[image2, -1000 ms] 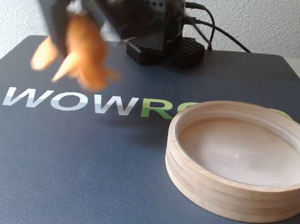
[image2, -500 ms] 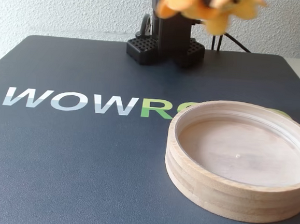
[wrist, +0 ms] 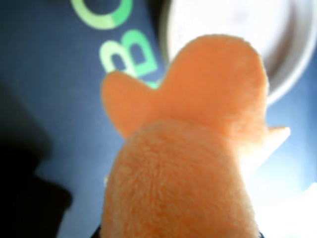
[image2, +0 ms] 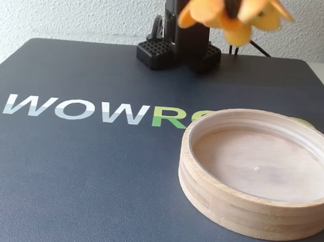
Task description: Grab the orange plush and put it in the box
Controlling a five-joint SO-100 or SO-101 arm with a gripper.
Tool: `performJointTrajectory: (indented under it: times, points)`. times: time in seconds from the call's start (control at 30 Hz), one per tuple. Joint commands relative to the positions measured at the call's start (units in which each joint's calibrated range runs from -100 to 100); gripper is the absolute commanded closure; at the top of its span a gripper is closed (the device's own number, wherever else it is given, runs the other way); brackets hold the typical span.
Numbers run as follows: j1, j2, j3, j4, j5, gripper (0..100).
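Nearest us in the fixed view sits the box (image2: 255, 215), a round shallow tray of pale layered wood resting on the right side of the mat (image2: 79, 170), its flat bottom bare. The mat is dark blue-grey and covers almost the whole table; across it runs large lettering (image2: 84, 109), white on the left and turning green where the box rim hides the rest. Farther back, at the mat's far edge, we see the arm's black base (image2: 178, 54), and a dark cable (image2: 260, 48) trailing off to its right. Behind that stands a white, rough-textured wall (image2: 64, 7).

High at the top of this view, above the base and well clear of the mat, hangs the orange plush (image2: 237, 15), blurred, its flat tentacles splayed outward. We see a dark part at its centre, so the claw (image2: 232, 4) appears to be pinching the plush. In the wrist view the plush (wrist: 198, 148) fills the middle, with green letters (wrist: 126, 54) upper left and the box (wrist: 277, 44) upper right below it.
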Motion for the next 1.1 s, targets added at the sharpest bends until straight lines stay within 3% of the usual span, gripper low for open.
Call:
performJointTrajectory:
  times: [0.0,0.33,0.4,0.53,0.7,0.93,1.07]
  points:
    - [-0.33,20.63,-14.83,0.65,-0.11,96]
    - [-0.33,41.45,-37.76,3.6,0.99,93]
    - [-0.41,41.79,-38.58,3.43,1.09,86]
    - [-1.01,41.79,-38.49,1.95,1.14,65]
    - [-0.56,41.54,-38.58,1.95,1.14,52]
    - [-0.48,41.37,-38.58,2.73,0.83,50]
    - [1.61,36.14,-37.4,8.48,0.78,50]
